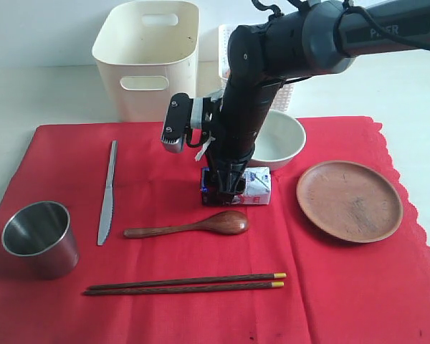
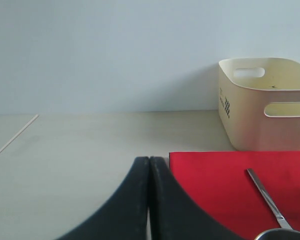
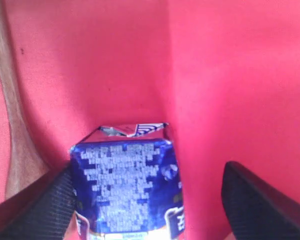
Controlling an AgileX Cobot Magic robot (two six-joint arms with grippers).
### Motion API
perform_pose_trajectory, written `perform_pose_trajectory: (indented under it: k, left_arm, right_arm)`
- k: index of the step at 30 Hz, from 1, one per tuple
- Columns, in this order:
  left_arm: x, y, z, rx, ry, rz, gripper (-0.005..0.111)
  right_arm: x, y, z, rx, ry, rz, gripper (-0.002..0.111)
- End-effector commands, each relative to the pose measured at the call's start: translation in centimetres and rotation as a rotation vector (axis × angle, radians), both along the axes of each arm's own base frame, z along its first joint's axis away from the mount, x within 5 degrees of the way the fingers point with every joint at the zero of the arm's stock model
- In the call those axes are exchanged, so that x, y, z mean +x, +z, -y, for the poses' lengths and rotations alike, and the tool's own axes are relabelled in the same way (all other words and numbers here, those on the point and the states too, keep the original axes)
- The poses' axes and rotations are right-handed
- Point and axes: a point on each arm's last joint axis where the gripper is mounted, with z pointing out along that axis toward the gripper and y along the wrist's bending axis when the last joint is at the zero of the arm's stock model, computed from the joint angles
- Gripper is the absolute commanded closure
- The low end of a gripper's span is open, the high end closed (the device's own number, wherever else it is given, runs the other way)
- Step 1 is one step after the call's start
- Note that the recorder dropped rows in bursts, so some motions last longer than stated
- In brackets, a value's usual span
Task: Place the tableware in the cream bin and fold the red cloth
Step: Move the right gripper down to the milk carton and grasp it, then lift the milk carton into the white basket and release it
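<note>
Six tableware pieces lie on the cloth (image 1: 344, 287) in the exterior view: cup (image 1: 41, 240), knife (image 1: 108, 193), spoon (image 1: 193, 226), chopsticks (image 1: 186, 284), bowl (image 1: 283, 140) and plate (image 1: 349, 201). The bin (image 1: 145, 104) stands just beyond the far edge. The right wrist view shows the right gripper (image 3: 147, 200) spread wide around the carton (image 3: 125, 185), one finger close, the other apart. Only the left wrist view shows the left gripper (image 2: 149, 200), fingers pressed together over bare table (image 2: 80, 145) beside the cloth's corner.

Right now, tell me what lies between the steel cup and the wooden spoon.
The silver table knife: its blade end lies on the red cloth between the steel cup and the wooden spoon. The exterior view shows it.
</note>
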Motion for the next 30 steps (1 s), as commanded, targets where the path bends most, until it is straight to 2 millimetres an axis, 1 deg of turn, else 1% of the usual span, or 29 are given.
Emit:
perform_pose_trajectory:
  k: [1,5,11,14,21,23,30]
  left_arm:
    - [-0.04,0.04,-0.01,0.003,0.002,0.008,0.107]
    - [-0.04,0.04,-0.01,0.003,0.002,0.008,0.107]
    - [-0.04,0.04,-0.01,0.003,0.002,0.008,0.107]
    - [-0.04,0.04,-0.01,0.003,0.002,0.008,0.107]
    - [-0.04,0.04,-0.01,0.003,0.002,0.008,0.107]
    - [-0.04,0.04,-0.01,0.003,0.002,0.008,0.107]
    - [-0.04,0.04,-0.01,0.003,0.002,0.008,0.107]
  right_arm:
    - [0.05,0.01,-0.02,0.002,-0.010,0.008,0.034]
    - [0.03,0.01,-0.05,0.005,-0.010,0.006,0.040]
    - [0.03,0.01,-0.05,0.005,-0.010,0.006,0.057]
    - [0.03,0.01,-0.05,0.005,-0.008,0.007,0.067]
    - [0.12,0.04,-0.13,0.014,-0.006,0.018,0.102]
    - [0.13,0.04,-0.14,0.016,-0.006,0.019,0.108]
    - [0.18,0.06,-0.18,0.020,-0.007,0.025,0.108]
